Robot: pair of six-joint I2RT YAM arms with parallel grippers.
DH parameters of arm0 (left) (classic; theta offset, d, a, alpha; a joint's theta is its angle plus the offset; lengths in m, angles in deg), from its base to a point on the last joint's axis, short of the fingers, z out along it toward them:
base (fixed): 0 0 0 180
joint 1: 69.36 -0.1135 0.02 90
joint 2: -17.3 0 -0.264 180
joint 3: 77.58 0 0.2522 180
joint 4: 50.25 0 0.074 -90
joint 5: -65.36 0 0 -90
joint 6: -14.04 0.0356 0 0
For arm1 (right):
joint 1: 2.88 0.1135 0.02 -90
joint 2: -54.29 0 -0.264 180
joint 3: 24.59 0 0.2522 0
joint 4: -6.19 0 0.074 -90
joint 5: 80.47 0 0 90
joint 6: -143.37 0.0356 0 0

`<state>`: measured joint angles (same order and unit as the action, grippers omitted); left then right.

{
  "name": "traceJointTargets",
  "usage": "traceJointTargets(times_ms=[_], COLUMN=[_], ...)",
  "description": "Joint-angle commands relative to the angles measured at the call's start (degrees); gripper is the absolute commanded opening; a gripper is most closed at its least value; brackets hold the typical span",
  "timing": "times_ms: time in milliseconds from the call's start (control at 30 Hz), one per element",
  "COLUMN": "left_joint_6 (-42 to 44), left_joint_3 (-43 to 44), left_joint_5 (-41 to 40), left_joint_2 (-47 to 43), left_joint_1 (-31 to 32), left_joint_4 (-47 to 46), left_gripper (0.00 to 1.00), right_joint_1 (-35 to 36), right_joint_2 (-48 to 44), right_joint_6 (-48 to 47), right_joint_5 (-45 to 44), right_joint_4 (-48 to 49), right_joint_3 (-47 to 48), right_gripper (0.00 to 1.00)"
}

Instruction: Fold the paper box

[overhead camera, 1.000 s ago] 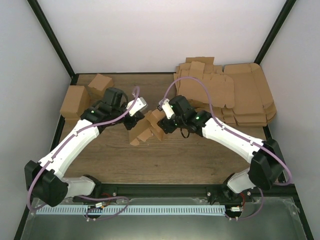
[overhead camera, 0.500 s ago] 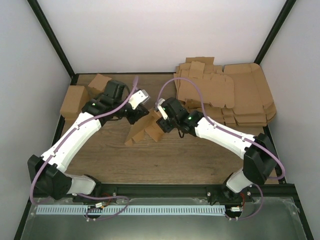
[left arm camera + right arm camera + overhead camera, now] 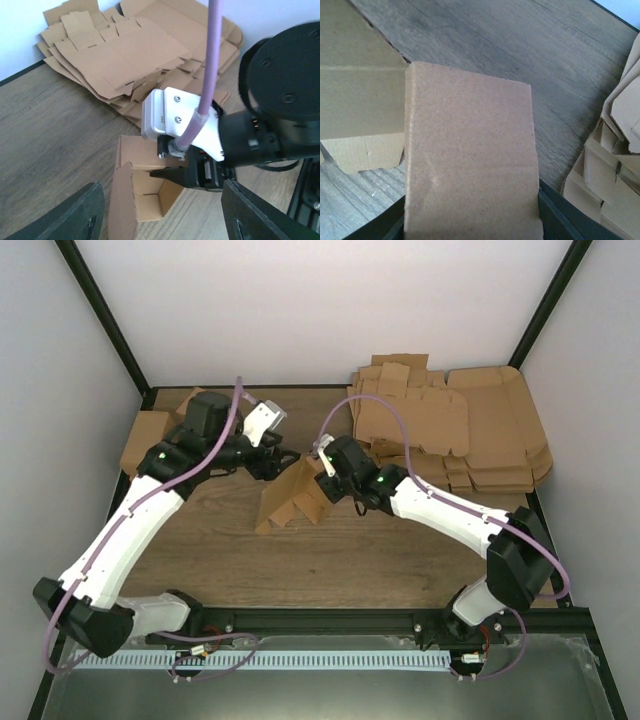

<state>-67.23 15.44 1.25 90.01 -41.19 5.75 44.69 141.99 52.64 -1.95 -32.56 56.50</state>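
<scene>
Paper box (image 3: 142, 192) hollow inside, flap (image 3: 470, 155) fills right wrist

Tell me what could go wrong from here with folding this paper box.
1. Only the right gripper seems to hold the paper box, by one flap; the half-formed box could sag or spring open.
2. The left gripper is open and off the cardboard, so a push from the right arm could slide the box across the table.
3. The heap of cardboard sheets lies close behind the right arm, which might snag it.
</scene>
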Motion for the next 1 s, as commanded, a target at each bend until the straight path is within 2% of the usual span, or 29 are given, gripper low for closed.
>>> traceJointTargets(times_ms=[0,67,100,133,300,600,767,967], left_joint_6=[-4.1,-5.9,-8.3,-10.6,-15.6,-7.9,-7.2,-8.9], left_joint_3=[0.8,-0.4,-1.0,-1.2,-0.9,-4.1,-6.0,-5.9], left_joint_5=[-2.2,-5.3,-8.0,-10.5,-14.8,-2.4,-7.9,-20.2], left_joint_2=[-4.7,-7.1,-7.5,-8.1,-7.2,-3.7,-1.7,3.9], left_joint_1=[0.1,0.1,0.1,0.1,0.1,0.1,3.8,17.1], left_joint_4=[1.6,2.3,2.4,3.1,7.4,10.9,10.9,9.9], left_gripper=[0.70,0.79,0.91,0.99,1.00,1.00,1.00,1.00], right_joint_1=[-2.6,-5.3,-6.7,-8.2,-14.8,-19.9,-20.1,-20.1], right_joint_2=[-0.8,-2.2,-2.9,-3.7,-5.8,-3.3,1.1,5.3], right_joint_6=[4.1,5.4,6.0,6.5,8.9,13.6,14.7,14.1], right_joint_5=[5.9,10.1,12.2,14.3,23.2,37.3,40.5,41.0], right_joint_4=[3.0,4.6,5.2,5.8,8.3,14.5,16.9,17.7], right_joint_3=[-4.6,-6.6,-7.5,-8.5,-12.6,-18.4,-18.0,-16.1], right_gripper=[0.50,0.50,0.50,0.50,0.50,0.51,0.51,0.51])
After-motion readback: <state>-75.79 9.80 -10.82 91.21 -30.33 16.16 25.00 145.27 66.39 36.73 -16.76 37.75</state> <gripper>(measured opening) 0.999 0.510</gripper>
